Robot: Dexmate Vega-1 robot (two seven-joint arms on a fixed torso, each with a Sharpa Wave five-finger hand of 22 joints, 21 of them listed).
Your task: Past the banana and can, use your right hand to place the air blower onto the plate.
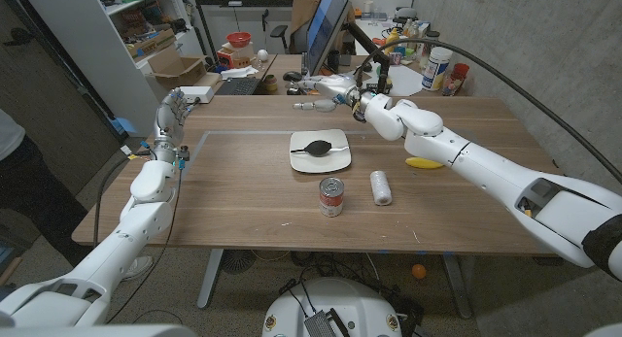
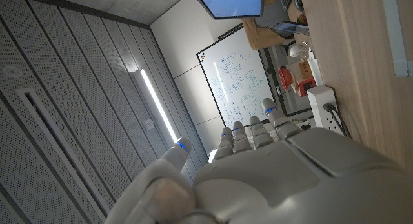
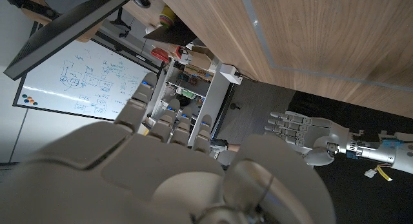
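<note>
Right hand (image 1: 352,92) released and empty, air blower (image 1: 318,146) lying on plate (image 1: 338,158), can (image 1: 331,197) nearer

The air blower (image 1: 317,147) is a black, teardrop-shaped rubber bulb with a short nozzle. It lies on its side on the plate (image 1: 337,160), a white square dish with rounded corners set flat near the middle of the wooden table. The blower sits at the plate's centre, its nozzle end pointing toward the plate's left edge.
</note>
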